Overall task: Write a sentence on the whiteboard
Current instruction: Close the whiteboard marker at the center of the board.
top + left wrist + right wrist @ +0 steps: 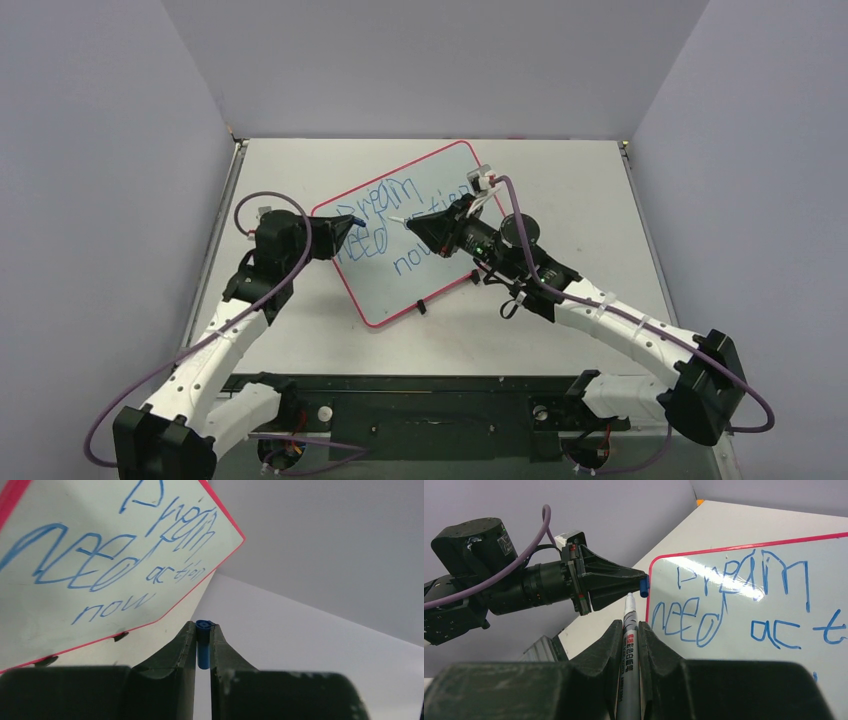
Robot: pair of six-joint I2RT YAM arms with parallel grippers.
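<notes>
The whiteboard (402, 296) stands tilted up on the table (570, 190), turned cornerwise, and serves as reference for every position below. The sentence (392, 226) stands on it in three rows of blue strokes, reading roughly "Dream need action now", and the writing is judged complete. The left gripper (347, 233) sits at the board's left corner, its jaws closed on a small blue cap (202, 647) whose end projects past the fingertips. The right gripper (418, 224) hovers above the board's middle, over the written rows. It is clamped on the marker (629, 650), whose tip reaches toward that same left corner and stops just short of the cap. The two are held nose to nose, evidently so pen and cap meet in line. Judged step: capping the marker. Risk noted: slight misalignment would send the tip past the cap's mouth.
</notes>
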